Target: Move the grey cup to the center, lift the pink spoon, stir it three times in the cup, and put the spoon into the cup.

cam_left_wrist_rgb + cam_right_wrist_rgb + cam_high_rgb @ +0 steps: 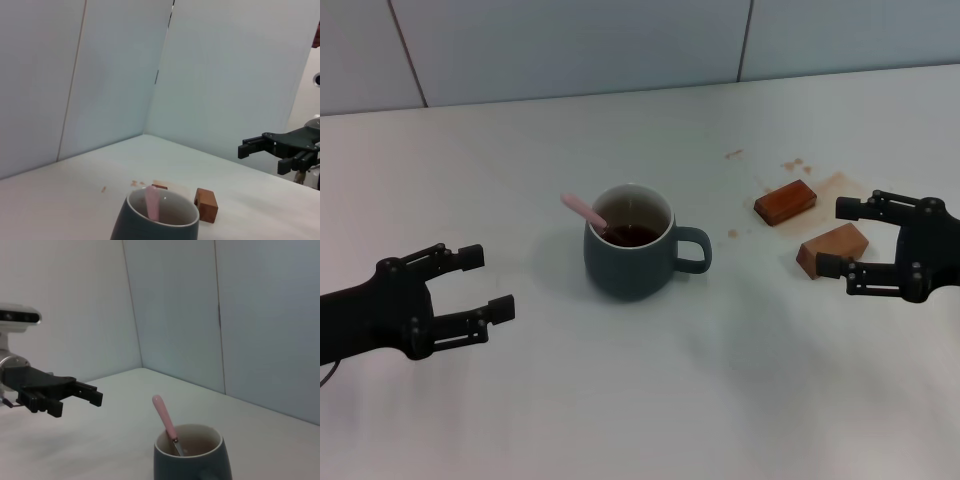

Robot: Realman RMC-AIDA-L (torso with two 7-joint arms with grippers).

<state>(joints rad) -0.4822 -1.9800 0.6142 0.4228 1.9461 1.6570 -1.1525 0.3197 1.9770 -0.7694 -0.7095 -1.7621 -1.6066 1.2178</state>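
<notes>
While both grippers hang open and empty, left gripper (480, 283) at eight o'clock, right gripper (840, 238) at three, the squat blue-grey ceramic mug (628, 255) sits mid-table. Its brown liquid holds the slim pink-handled spoon (585, 210), leaning toward ten o'clock.

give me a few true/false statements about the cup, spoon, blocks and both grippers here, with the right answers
1. The pink spoon stands inside the grey cup. True.
2. The left gripper is shut on the spoon. False: it is open, holds nothing, and is apart from the cup on the robot's left.
3. The cup's handle points toward the robot's right. True.
4. The cup is tipped on its side. False: it stands upright on the table.
5. Two wooden blocks lie near the right gripper. True.
6. The right gripper holds a block. False: it is open and empty.
</notes>
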